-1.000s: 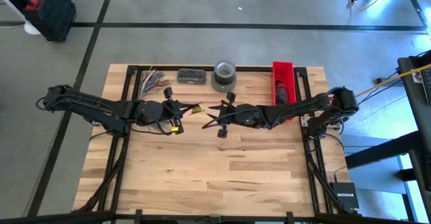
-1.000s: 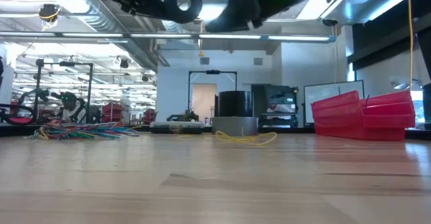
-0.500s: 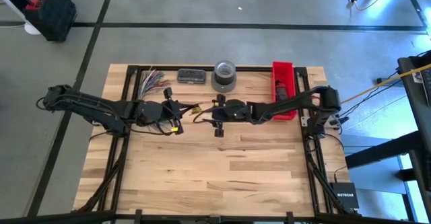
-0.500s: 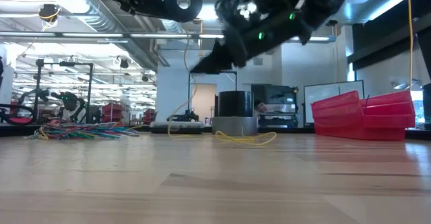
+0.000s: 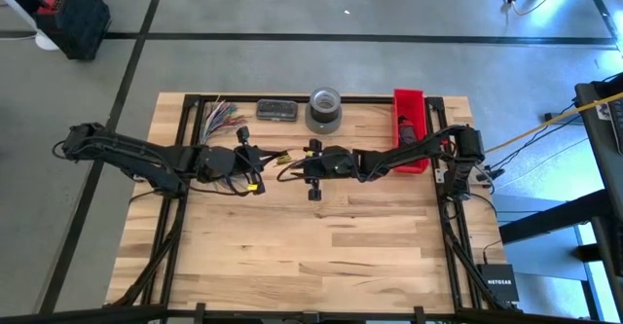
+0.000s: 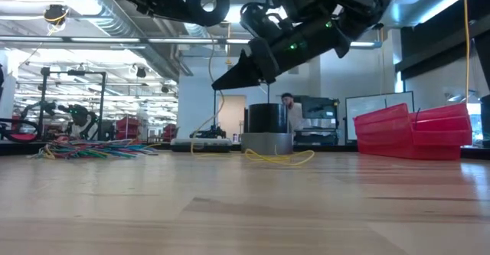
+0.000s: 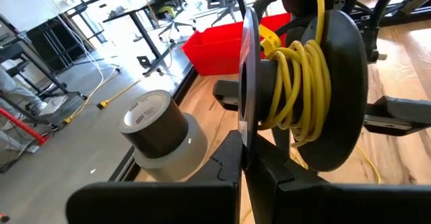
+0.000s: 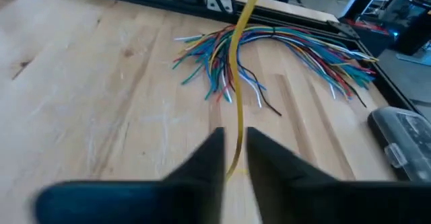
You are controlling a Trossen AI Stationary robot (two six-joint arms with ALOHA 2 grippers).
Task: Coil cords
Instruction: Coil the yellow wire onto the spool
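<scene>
Here, at frame centre, the left tool [image 5: 255, 159] clamps a spool [image 7: 316, 83] wound with yellow cord [image 7: 296, 96] while the right tool [image 8: 234, 158], slightly parted, guides the strand [image 8: 237, 109], apparently to feed winding.

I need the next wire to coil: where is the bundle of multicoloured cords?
In the high view the multicoloured cords lie fanned out at the table's far-left corner, beside the dark case and behind the left claw.

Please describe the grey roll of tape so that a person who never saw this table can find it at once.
Look along the table's far edge, near its middle. Between the flat dark case and the red bin stands the tape roll. It is the only round, grey, upright thing there.
</scene>
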